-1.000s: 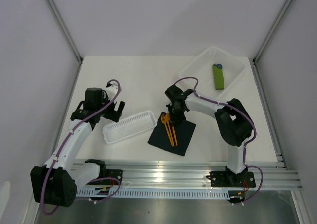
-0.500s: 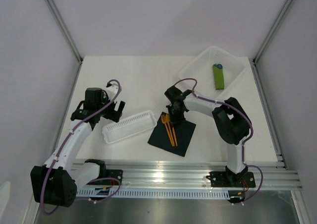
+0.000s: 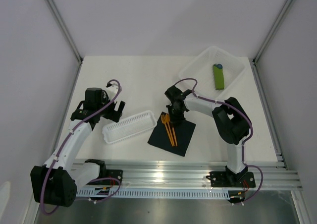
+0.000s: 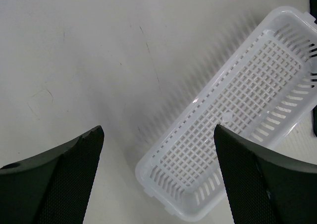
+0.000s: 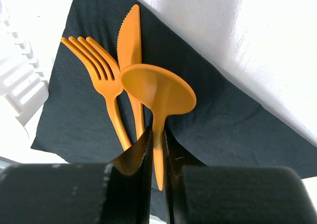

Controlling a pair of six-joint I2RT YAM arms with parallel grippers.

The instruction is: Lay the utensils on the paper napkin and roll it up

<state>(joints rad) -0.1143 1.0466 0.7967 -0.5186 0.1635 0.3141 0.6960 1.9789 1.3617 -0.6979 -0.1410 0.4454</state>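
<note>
Top external view: left end effector point(image 3: 114, 111) hovers at 9 o'clock of the surface point(image 3: 138, 75), jaws wide apart and holding nothing, over the near end of an empty white basket point(image 3: 130, 125). At 3 o'clock of the basket, the paper napkin point(image 3: 182, 135) lies flat and unrolled, with the utensils point(image 3: 170, 129) on it.

Right wrist view: fork point(image 5: 101, 78) and knife point(image 5: 130, 40) rest on the napkin. The spoon point(image 5: 158, 97) overlaps the knife, and the right end effector point(image 5: 157, 137) is closed on its handle.

Assessment: placement is nearly complete, pending spoon release. Rolling has not begun.
</note>
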